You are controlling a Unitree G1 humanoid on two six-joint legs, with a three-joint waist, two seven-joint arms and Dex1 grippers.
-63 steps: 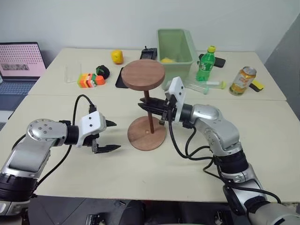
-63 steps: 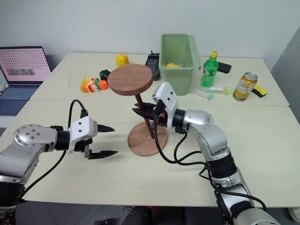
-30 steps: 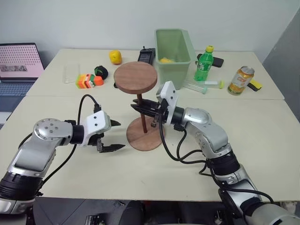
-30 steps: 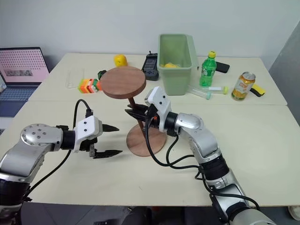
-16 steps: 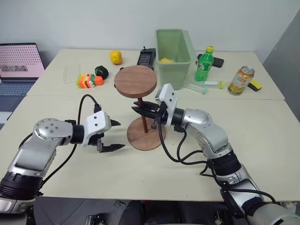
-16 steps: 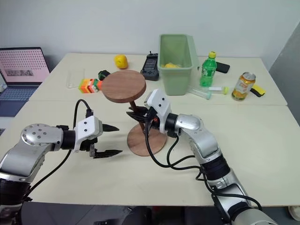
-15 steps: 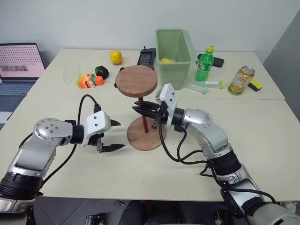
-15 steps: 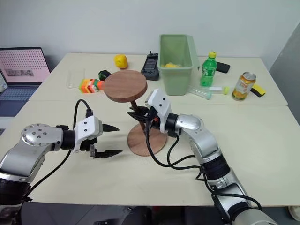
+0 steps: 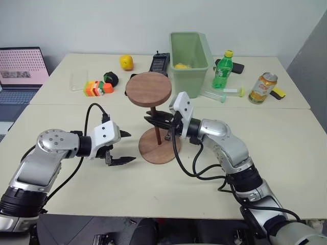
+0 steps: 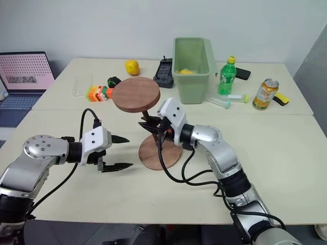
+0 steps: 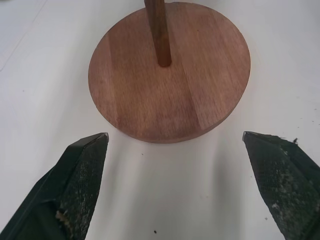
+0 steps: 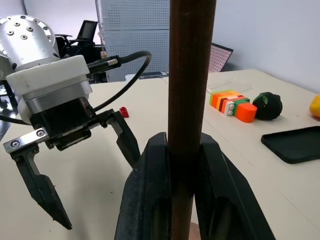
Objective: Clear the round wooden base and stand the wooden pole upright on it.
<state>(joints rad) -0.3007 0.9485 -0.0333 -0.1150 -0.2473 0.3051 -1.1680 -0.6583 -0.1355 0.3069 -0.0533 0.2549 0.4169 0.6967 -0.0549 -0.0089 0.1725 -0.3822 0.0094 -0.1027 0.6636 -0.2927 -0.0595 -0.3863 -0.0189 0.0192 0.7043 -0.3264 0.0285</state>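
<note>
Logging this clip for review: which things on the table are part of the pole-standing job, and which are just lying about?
In the job:
wooden pole, upright, clamped by right gripper
round wooden base under its foot
left gripper, open beside base

Lying about:
green bin
green bottle
can
yellow fruit
toy blocks
laptop

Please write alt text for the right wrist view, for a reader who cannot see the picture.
The right gripper is shut on the wooden pole, whose dark rod rises straight up between its two black fingers. Beyond the rod, the left gripper hangs open over the pale table, with colourful toy blocks and a flat black object farther back.
</note>
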